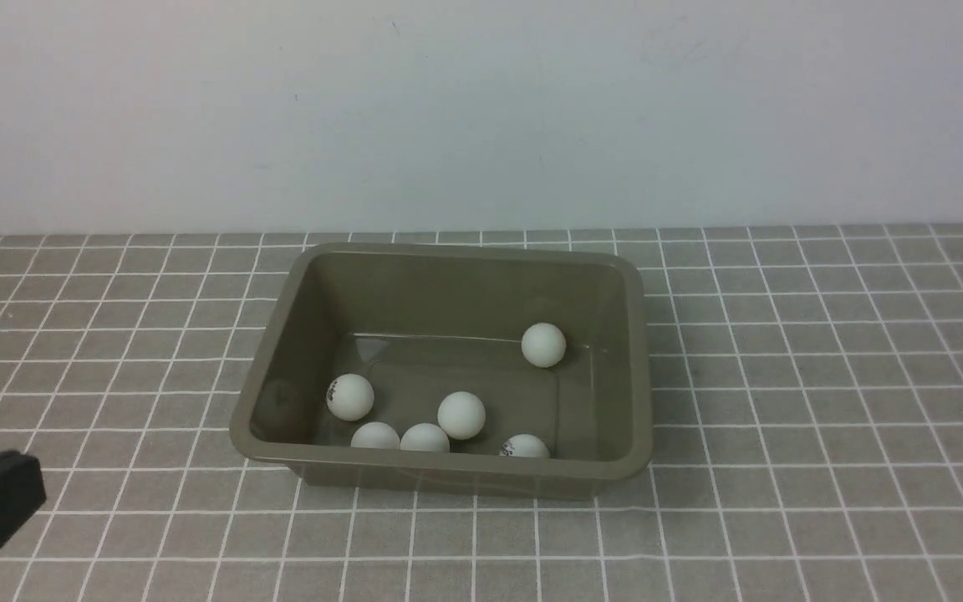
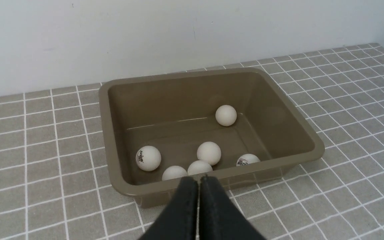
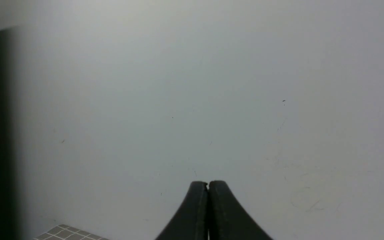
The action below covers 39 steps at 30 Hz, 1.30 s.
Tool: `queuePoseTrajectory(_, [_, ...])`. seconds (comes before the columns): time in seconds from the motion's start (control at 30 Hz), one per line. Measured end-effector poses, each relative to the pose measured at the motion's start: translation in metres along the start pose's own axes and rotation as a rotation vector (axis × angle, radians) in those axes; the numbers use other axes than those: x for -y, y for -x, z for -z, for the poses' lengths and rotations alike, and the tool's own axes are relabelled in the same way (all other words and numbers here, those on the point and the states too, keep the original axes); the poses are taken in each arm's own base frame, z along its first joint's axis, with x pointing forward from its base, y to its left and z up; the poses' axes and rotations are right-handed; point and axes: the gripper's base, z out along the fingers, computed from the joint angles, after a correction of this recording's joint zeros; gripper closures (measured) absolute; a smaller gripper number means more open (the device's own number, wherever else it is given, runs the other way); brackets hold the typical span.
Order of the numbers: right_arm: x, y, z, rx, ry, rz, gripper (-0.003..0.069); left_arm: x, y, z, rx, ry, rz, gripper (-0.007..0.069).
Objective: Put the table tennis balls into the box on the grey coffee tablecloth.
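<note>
Left hand [image 2: 199, 179] is hanging empty, fingers pressed together, near the box [image 1: 440, 475], right hand [image 3: 208, 184] is likewise closed and facing the wall [image 3: 192, 100], and all six balls [image 1: 461, 415] are lying inside the box on the cloth [image 1: 824, 401], so the task is looking complete.

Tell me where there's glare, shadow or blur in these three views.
Front view: even soft light, faint glare streak inside the box. Left wrist view: sharp, left gripper nearly black, little detail. Right wrist view: bare wall, dark band at one edge.
</note>
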Motion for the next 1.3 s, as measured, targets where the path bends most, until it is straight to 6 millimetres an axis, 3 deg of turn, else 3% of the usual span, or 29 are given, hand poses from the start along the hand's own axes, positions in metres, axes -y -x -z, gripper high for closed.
queuePoseTrajectory(0.17, [0.000,0.000,0.000,0.000,0.000,0.000,0.0673,0.007,-0.012,0.012,-0.002,-0.026,-0.022,0.0629])
queuePoseTrajectory(0.5, [0.000,0.000,0.000,-0.001,0.000,0.000,0.0673,0.009,-0.016,0.013,-0.037,-0.043,-0.026,0.0629])
queuePoseTrajectory(0.7, [0.000,0.000,0.000,-0.002,-0.001,-0.001,0.0673,-0.003,-0.023,0.007,0.030,0.054,-0.057,0.0629])
queuePoseTrajectory(0.8, [0.000,0.000,0.000,-0.003,-0.001,-0.001,0.0673,-0.016,-0.038,-0.002,0.058,0.152,-0.069,0.0629])
queuePoseTrajectory(0.97, [0.000,0.000,0.000,-0.004,-0.001,-0.001,0.0673,-0.040,-0.090,-0.020,0.058,0.299,-0.068,0.0629])
queuePoseTrajectory(1.07, [0.000,0.000,0.000,-0.004,-0.001,-0.001,0.0673,-0.046,-0.112,-0.026,0.051,0.325,-0.058,0.0629])
queuePoseTrajectory(1.17, [0.000,0.000,0.000,-0.004,-0.002,0.000,0.0673,-0.054,-0.149,-0.038,-0.018,0.348,-0.058,0.0629])
queuePoseTrajectory(1.3, [0.000,-0.001,0.000,-0.007,-0.003,-0.001,0.0673,-0.055,-0.149,-0.039,0.010,0.353,-0.058,0.0629])
